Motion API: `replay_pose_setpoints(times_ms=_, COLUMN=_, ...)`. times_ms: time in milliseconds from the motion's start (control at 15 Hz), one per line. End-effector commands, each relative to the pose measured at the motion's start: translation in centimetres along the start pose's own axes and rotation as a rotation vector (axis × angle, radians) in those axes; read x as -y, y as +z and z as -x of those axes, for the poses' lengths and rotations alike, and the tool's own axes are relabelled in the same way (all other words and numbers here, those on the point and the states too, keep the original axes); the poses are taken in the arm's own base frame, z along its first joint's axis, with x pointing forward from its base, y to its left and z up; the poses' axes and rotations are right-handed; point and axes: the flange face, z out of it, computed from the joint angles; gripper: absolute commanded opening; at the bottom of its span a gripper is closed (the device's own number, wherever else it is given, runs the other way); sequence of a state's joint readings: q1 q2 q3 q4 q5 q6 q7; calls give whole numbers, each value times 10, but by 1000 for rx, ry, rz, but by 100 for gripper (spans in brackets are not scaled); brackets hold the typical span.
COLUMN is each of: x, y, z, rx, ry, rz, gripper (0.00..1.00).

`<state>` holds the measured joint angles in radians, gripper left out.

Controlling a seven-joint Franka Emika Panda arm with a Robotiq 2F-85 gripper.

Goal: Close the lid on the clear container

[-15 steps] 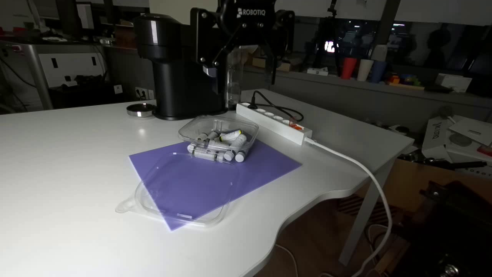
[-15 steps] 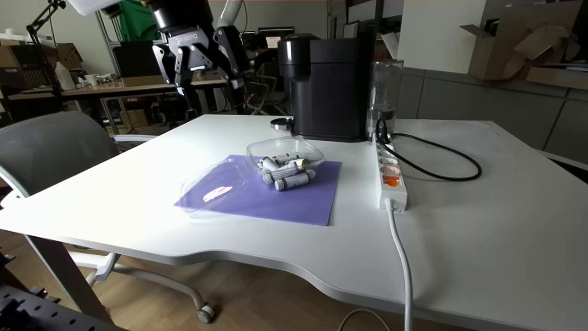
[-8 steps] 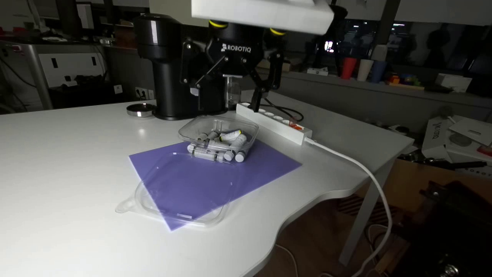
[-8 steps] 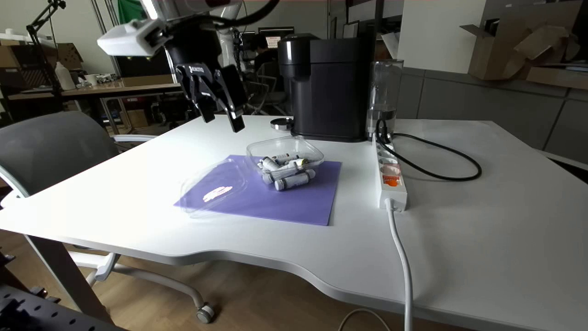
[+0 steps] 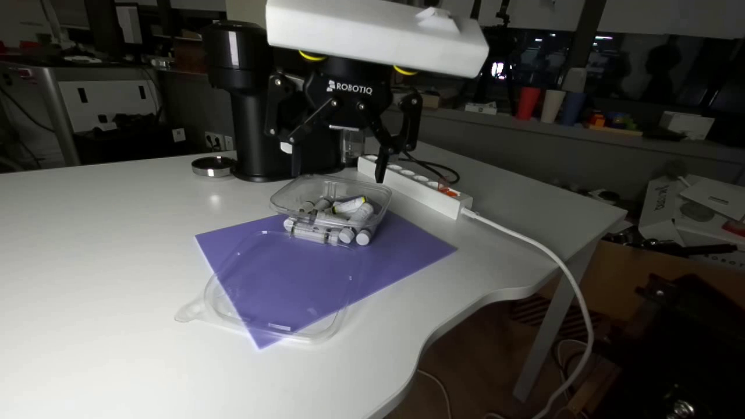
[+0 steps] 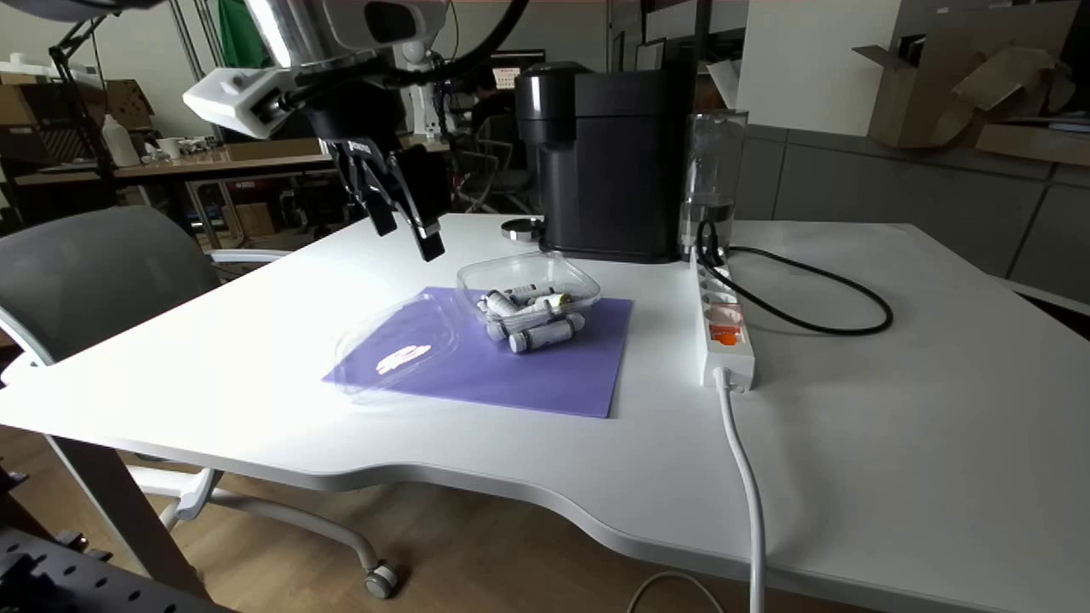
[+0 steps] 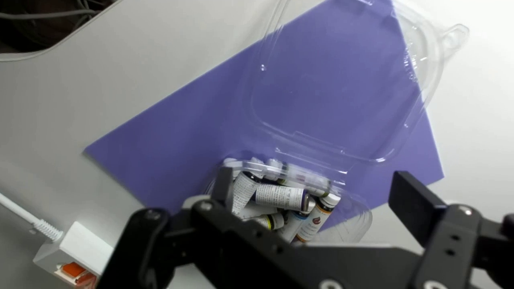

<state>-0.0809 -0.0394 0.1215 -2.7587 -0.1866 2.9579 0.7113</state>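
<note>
Gripper (image 6: 409,239): blk, jointed; jaws spread wide, only air betw. flat pads; hangs over wht tbl (image 6: 230,383), tips in mid-air in an exterior view.
Clear container (image 7: 353,218): below gripper, seen betw. its fingers in wrist view; thin see-thru plastic, shallow, rounded corners; top uncovered.
Vials (image 7: 281,196): in container, same spot below gripper; cylinders, wht caps, printed labels, some w/ yellow, blue or orange bands; piled crisscross.
Purple mat (image 7: 180,132): below gripper, partly under container; thin, smooth, straight-edged.
Lid (image 7: 341,80): off container, past fingertips in wrist view; flat, see-thru, glossy plastic, rounded square w/ pull tab; part over mat, part over tbl; can't tell if its edge touches container.
Pwr strip (image 7: 86,243): lower left of fingers in wrist view; wht, boxy, w/ orange bit.
</note>
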Motion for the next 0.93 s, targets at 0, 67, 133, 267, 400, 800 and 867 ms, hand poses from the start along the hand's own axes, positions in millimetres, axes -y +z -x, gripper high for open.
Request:
replay_pose_setpoints(times_ms=0, x=-4, y=8, z=16, rx=-28, ry=97, rz=-60, gripper=100)
replay_pose_setpoints(times_ms=67, x=2, y=16, z=8, rx=-31, ry=120, rz=-74, gripper=100)
replay_pose_setpoints(times_ms=133, x=1, y=20, z=12, rx=-32, ry=145, rz=-86, gripper=100)
replay_pose_setpoints(times_ms=267, x=4, y=32, z=18, rx=-22, ry=186, rz=-100, gripper=100)
replay_pose_setpoints(times_ms=400, x=6, y=45, z=28, rx=0, ry=217, rz=-96, gripper=100)
replay_pose_setpoints(times_ms=800, x=11, y=55, z=38, rx=41, ry=196, rz=-85, gripper=100)
replay_pose_setpoints(times_ms=867, x=11, y=55, z=37, rx=39, ry=194, rz=-86, gripper=100)
